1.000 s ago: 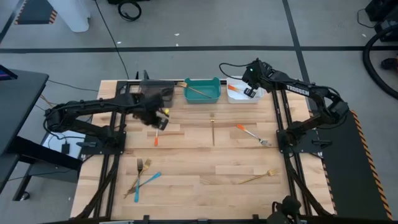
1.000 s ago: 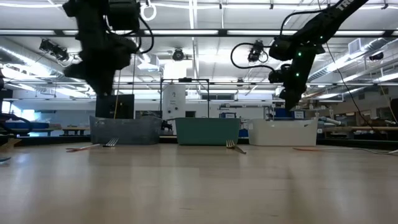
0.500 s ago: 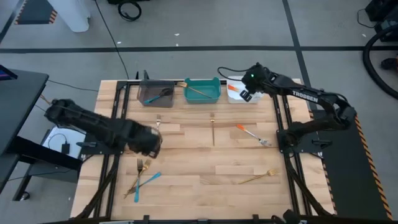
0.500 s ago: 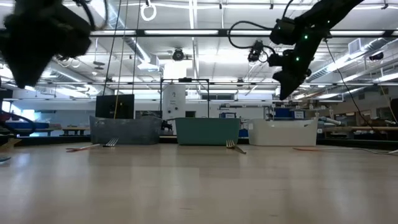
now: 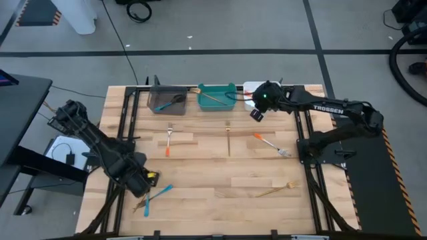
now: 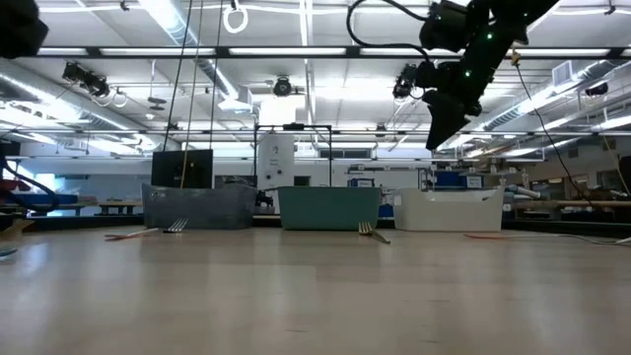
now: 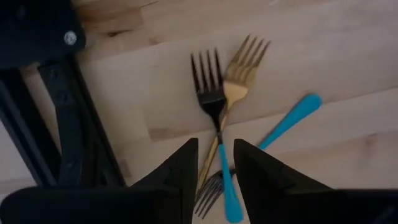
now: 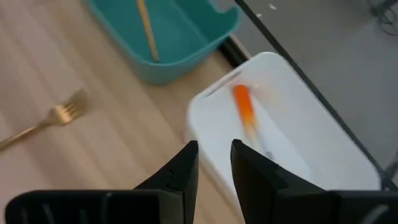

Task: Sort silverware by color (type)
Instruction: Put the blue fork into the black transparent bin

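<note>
My left gripper (image 5: 143, 183) (image 7: 214, 146) is open and hovers above a crossed pile near the table's near-left corner: a dark-headed, blue-handled fork (image 7: 211, 102), a gold fork (image 7: 239, 74) and a second blue-handled fork (image 7: 289, 121) (image 5: 160, 192), all lying flat on the wood. My right gripper (image 5: 256, 113) (image 8: 214, 146) is open and empty, raised by the near edge of the white bin (image 8: 292, 124). An orange-handled utensil (image 8: 245, 111) lies in the white bin, and a gold one (image 8: 146, 28) in the teal bin.
Three bins line the far edge; the grey bin (image 5: 167, 100) holds a blue utensil. Loose on the table lie an orange-handled fork (image 5: 168, 141), a gold fork (image 5: 227, 133), another orange-handled fork (image 5: 270, 144) and a gold fork (image 5: 275, 191). Bare wood lies in the middle.
My left arm has swung from beside the grey bin at the far edge toward the near-left corner, ending over the crossed forks. My right gripper has risen and drifted from over the white bin a little toward the near edge and the left.
</note>
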`<action>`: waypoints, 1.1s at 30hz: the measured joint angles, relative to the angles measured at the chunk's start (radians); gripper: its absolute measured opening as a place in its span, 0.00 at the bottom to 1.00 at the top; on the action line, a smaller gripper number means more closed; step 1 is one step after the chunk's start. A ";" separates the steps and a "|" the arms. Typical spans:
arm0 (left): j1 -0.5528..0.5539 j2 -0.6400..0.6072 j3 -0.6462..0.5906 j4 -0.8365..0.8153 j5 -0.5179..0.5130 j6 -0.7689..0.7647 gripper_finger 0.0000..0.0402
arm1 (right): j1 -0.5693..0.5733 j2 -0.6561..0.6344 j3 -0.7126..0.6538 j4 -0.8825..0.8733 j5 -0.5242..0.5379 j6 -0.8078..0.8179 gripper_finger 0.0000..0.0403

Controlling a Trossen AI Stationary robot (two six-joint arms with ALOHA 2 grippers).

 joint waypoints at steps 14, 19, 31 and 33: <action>-0.075 0.263 0.000 0.208 0.066 -0.088 0.28 | 0.230 0.000 0.000 -0.125 0.004 0.093 0.25; -0.075 0.323 0.000 0.256 0.086 -0.117 0.28 | 0.287 0.000 0.000 -0.125 0.006 0.125 0.25; -0.060 0.439 0.004 0.309 0.118 -0.131 0.28 | 0.374 0.001 0.000 -0.123 0.007 0.128 0.25; -0.055 0.439 0.003 0.310 0.120 -0.130 0.28 | 0.381 0.001 0.000 -0.122 0.007 0.128 0.25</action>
